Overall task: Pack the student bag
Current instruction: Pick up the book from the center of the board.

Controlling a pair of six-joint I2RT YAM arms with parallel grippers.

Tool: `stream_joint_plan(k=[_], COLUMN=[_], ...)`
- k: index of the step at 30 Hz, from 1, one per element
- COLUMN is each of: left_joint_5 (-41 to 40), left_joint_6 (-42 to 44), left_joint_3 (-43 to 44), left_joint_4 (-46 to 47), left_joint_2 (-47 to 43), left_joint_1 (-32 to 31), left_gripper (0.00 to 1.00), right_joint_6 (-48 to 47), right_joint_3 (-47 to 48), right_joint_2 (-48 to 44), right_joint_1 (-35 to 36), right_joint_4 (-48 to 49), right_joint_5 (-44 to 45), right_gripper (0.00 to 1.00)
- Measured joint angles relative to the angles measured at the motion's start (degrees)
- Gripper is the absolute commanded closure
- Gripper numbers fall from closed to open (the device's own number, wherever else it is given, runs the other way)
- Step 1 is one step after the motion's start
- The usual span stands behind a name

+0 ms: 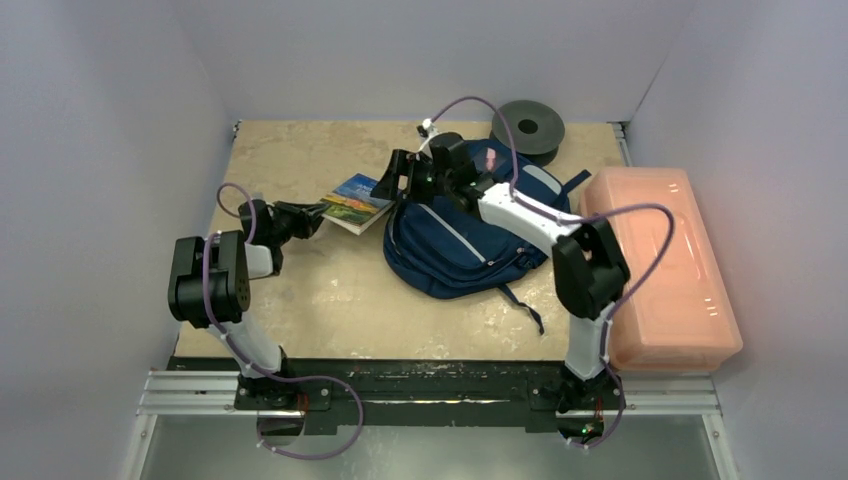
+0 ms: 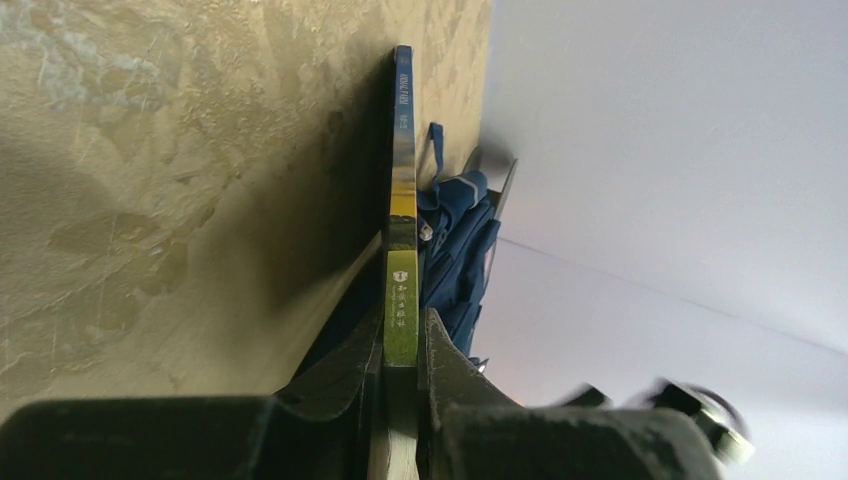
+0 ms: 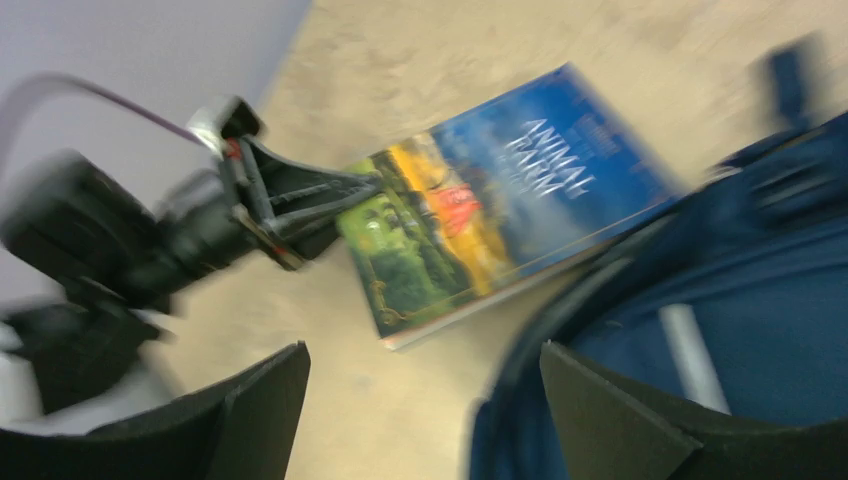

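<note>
Jaws of the left gripper (image 2: 400,340) are pressed shut on one book (image 1: 357,201), pinching its near-left corner with the spine edge between the two fingers. Jaws of the right gripper (image 3: 422,350) stand wide apart and hold nothing; they hang above the left rim of the bag (image 1: 460,245), with the book's cover in sight between them.

One bag, navy with pale trim, lies on its side a little right of the middle of the table (image 1: 330,310), its dark straps trailing toward 5 o'clock. The single book, with a blue and yellow landscape cover, lies at 10 o'clock from the bag, its far-right corner just beside the fabric. The pinched corner is lifted off the table.

One pink translucent box (image 1: 660,265) with its lid on sits at 3 o'clock from the bag, along the table's right edge, just beside the bag. One dark spool (image 1: 529,126) rests at 1 o'clock from the bag, against the back wall.

Two arms are in view; the right one reaches across the bag.
</note>
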Motion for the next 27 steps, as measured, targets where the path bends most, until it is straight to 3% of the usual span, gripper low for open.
stream_joint_plan(k=[2,5,9,14,20,22,23,27], left_joint_5=[0.6,1.3,0.8,0.4,2.6,2.8,2.9,4.4], left_joint_6=[1.9,7.5,18.4,31.3,38.8,40.1,40.6,42.1], left_joint_3=[0.2,1.3,5.7,12.0,13.9,13.5,13.5,13.6], left_joint_4=[-2.1,-11.0,-27.9,-46.6,-58.9,-62.7,-64.5,-69.1], left_joint_2=[-1.0,-5.8,-16.6,-31.0,-39.5,-42.1,-43.3,-48.2], left_joint_1=[0.0,0.0,0.0,-0.1,-0.2,-0.3,-0.3,-0.3], left_gripper=[1.0,1.0,1.0,1.0,1.0,1.0,1.0,1.0], right_joint_6=[-12.2,-30.2,-46.2,-54.9,-57.3,-57.5,-57.6,-57.5], right_joint_3=[-1.2,-10.5,-21.3,-31.4,-33.4,-33.4,-33.3,-32.2], right_joint_2=[-6.6,-17.4,-22.1,-23.0,-22.1,-19.3,-17.5,-11.8], right_joint_1=[4.3,16.2,28.6,29.8,29.4,29.5,29.5,29.4], right_joint_4=[-5.3,-6.4,-9.6,-14.5,-12.4,-10.8,-10.3,-9.6], right_joint_5=[11.6,31.7,46.8,54.2,56.0,58.7,60.6,68.1], right_gripper=[0.06,0.06,0.07,0.1,0.14,0.2,0.28,0.74])
